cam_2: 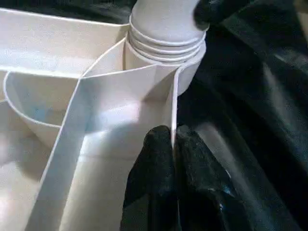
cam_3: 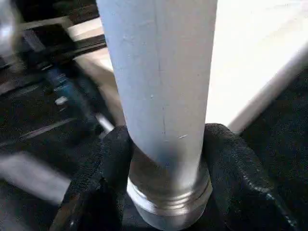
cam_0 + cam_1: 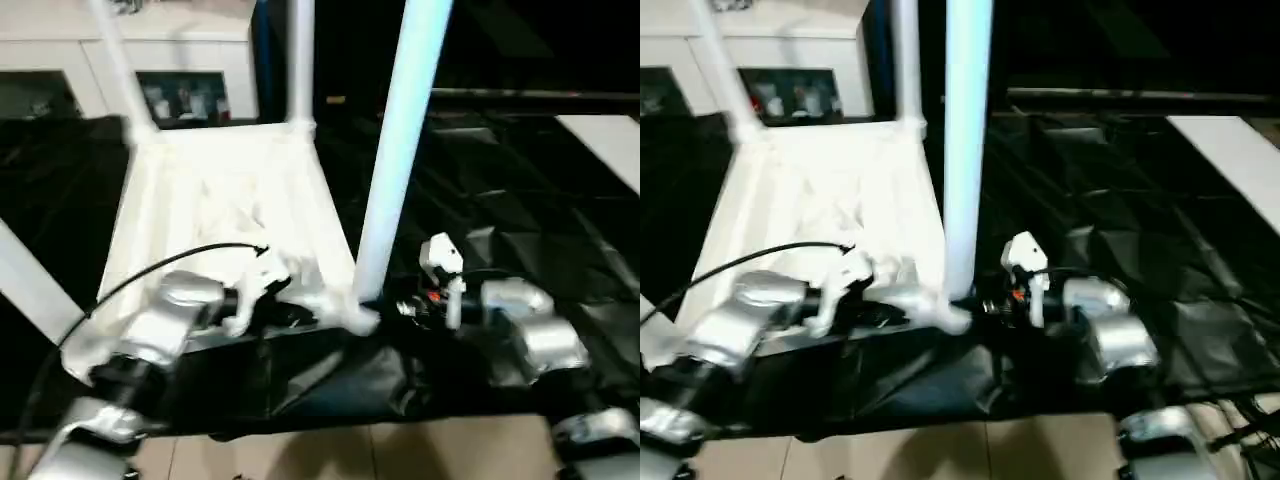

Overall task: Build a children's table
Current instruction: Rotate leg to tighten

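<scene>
The right gripper (image 2: 166, 192) of two black fingers stands about half open, its pads (image 2: 103, 178) pressed to either side of a long white tapered plastic tube leg (image 2: 161, 77) just above the ribbed collar at its foot, so it is grasping that leg. The left gripper (image 1: 171, 159) is clenched, its two black fingers (image 1: 149, 192) pinching a thin upright rib wall of the white plastic rectangular tabletop (image 3: 235, 210) close beside the round corner socket (image 1: 166, 55) that the leg enters. The tabletop lies underside up on a black creased sheet (image 3: 500, 210) over the work surface, the grasped leg rising upright from its near right corner and two more legs (image 3: 300, 60) standing in the far corners. A white cabinet with glass doors (image 3: 180, 70) stands behind. No legible writing or brand mark can be made out on any part.
</scene>
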{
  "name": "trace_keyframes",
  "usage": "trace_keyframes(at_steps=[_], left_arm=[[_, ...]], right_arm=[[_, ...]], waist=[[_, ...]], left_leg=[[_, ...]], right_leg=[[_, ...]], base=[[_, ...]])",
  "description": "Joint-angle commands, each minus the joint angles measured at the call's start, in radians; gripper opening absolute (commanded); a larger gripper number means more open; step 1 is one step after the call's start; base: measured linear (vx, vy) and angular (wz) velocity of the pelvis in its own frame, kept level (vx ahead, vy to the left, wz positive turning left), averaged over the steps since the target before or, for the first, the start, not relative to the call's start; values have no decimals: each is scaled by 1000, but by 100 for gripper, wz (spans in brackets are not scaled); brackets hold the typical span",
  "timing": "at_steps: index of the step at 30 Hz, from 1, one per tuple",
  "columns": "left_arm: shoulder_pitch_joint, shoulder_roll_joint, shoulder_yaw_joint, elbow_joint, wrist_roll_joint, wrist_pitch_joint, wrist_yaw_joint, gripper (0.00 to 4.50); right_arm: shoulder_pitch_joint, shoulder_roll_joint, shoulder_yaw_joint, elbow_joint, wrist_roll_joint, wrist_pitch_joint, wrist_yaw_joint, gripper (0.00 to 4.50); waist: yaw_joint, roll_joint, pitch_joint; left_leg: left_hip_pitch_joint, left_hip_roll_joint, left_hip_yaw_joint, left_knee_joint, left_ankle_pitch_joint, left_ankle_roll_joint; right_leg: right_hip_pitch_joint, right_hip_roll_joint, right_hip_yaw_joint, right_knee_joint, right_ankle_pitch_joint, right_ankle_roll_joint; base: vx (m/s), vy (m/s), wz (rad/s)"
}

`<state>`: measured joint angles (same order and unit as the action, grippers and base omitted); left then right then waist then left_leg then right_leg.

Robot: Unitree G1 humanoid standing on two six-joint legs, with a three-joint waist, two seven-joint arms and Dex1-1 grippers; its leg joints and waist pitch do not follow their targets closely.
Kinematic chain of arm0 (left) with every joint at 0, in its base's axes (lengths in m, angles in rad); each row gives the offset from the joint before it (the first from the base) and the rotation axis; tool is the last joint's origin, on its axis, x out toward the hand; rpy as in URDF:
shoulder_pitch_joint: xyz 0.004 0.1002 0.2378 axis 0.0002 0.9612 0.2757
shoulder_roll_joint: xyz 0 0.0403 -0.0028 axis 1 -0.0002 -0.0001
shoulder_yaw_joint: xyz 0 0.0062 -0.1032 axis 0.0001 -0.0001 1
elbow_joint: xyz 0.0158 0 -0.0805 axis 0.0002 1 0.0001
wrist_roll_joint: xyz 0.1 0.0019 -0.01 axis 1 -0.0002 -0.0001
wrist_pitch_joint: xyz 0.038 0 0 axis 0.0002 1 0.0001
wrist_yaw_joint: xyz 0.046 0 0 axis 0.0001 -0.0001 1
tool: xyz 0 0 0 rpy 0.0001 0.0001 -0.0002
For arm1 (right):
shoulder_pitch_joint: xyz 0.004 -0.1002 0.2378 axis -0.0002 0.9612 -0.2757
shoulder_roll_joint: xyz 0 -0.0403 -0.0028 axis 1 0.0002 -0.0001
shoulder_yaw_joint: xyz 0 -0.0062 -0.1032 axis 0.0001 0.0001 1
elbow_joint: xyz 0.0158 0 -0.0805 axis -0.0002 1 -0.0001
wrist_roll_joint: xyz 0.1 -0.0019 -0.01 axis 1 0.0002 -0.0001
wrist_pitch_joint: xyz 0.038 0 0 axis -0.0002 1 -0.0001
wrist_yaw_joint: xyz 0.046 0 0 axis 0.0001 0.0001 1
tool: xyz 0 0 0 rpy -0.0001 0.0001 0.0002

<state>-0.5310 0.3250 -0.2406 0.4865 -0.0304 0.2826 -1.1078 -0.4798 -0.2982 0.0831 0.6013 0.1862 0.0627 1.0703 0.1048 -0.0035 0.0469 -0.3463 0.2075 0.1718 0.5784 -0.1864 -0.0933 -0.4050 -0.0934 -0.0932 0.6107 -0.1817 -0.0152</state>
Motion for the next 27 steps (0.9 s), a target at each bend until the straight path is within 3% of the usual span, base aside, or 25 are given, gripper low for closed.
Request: trace_keyframes(at_steps=[1,2,4,5,7,10,15,16,20,25,27], left_arm=[[-25,-77,-7,52,2,-6,85,0],[-35,-94,-8,69,11,-6,116,0],[-71,-149,3,124,36,8,236,0],[-85,-169,10,145,42,15,282,0],[-118,-221,29,199,53,13,388,0],[-146,-262,29,240,66,-10,446,0],[-148,-246,14,244,81,-57,404,0],[-141,-228,8,236,83,-66,373,0],[-127,-188,7,218,67,-76,299,0],[-85,-109,-8,144,32,-71,137,0],[-66,-79,-13,109,13,-74,63,0]], right_arm=[[21,54,36,49,-61,23,-120,198],[21,71,34,55,-72,26,-166,198],[5,129,12,96,-92,45,-327,198],[-6,151,0,115,-100,49,-398,198],[-36,219,-37,144,-97,74,-549,196],[-69,291,-46,149,-90,75,-628,196],[-74,305,-27,111,-79,16,-545,196],[-75,299,-32,103,-63,8,-514,252],[-81,256,-33,89,-47,13,-432,283],[-73,144,6,60,-53,19,-247,304],[-74,108,3,56,-46,13,-192,304]], waist=[[2,-16,-53],[0,-14,-49],[-6,-13,-44],[-9,-9,-43],[-20,-10,-44],[-22,-10,-50],[-18,-13,-52],[-16,-16,-53],[-13,-21,-56],[-9,-17,-61],[-6,-10,-64]], left_leg=[[-5,18,-1,-69,-225,40],[0,16,1,-70,-241,37],[2,12,-3,-74,-275,19],[9,10,-7,-74,-306,6],[10,5,-9,-73,-330,-4],[7,6,-13,-77,-325,7],[5,13,-10,-83,-306,30],[4,12,-9,-83,-299,35],[1,13,-4,-80,-253,53],[-9,18,-2,-76,-179,68],[-4,20,-1,-72,-152,73]], right_leg=[[53,-58,48,-94,-400,-143],[46,-55,48,-102,-428,-131],[47,-55,43,-111,-510,-100],[43,-56,39,-119,-569,-77],[40,-54,34,-127,-614,-51],[45,-57,31,-131,-587,-41],[47,-56,39,-120,-476,-80],[48,-57,40,-119,-468,-86],[51,-58,45,-111,-418,-107],[60,-57,47,-89,-279,-159],[58,-57,48,-81,-212,-189]], base=[[0,0,0],[0,0,0],[0,0,0],[0,0,0],[0,0,0],[0,0,0],[0,0,0],[0,0,0],[0,0,0],[0,0,0],[0,0,0]])
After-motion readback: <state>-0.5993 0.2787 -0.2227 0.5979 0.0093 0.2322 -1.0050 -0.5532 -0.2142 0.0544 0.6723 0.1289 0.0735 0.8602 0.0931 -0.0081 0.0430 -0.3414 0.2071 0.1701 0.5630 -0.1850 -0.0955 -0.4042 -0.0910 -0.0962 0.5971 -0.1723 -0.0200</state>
